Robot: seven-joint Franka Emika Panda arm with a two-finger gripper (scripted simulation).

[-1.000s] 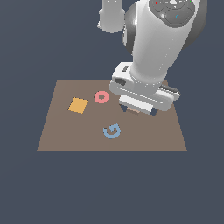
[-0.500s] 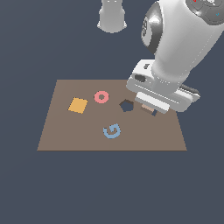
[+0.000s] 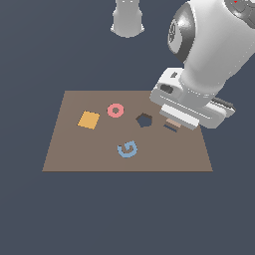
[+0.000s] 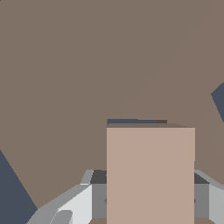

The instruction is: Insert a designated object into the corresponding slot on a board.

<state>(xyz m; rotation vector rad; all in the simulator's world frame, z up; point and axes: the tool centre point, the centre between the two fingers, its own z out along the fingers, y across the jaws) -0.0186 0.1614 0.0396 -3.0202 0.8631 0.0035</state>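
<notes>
The brown board (image 3: pixel 69 149) lies flat. My gripper (image 3: pixel 175 119) hangs low over the board's part at the exterior view's right, mostly hidden under the white hand. It is shut on the pale tan tile (image 3: pixel 173 122). In the wrist view the tile (image 4: pixel 151 175) stands upright between the grey fingers (image 4: pixel 65 205). Only a dark sliver of the rectangular slot (image 3: pixel 171 128) shows just below the tile, and it also shows in the wrist view (image 4: pixel 131 121) at the tile's upper edge. Whether the tile touches the board I cannot tell.
On the board lie an orange square tile (image 3: pixel 88 120), a pink ring (image 3: pixel 115 110) and a blue G-shaped piece (image 3: pixel 128 149). A dark pentagon cut-out (image 3: pixel 144 120) lies beside the gripper, and shows at the wrist view's edge (image 4: pixel 218 98). The robot's base (image 3: pixel 128 17) stands behind the board.
The arm has moved toward the exterior view's right with the tan tile. The pentagon cut-out, hidden a second ago, is now uncovered.
</notes>
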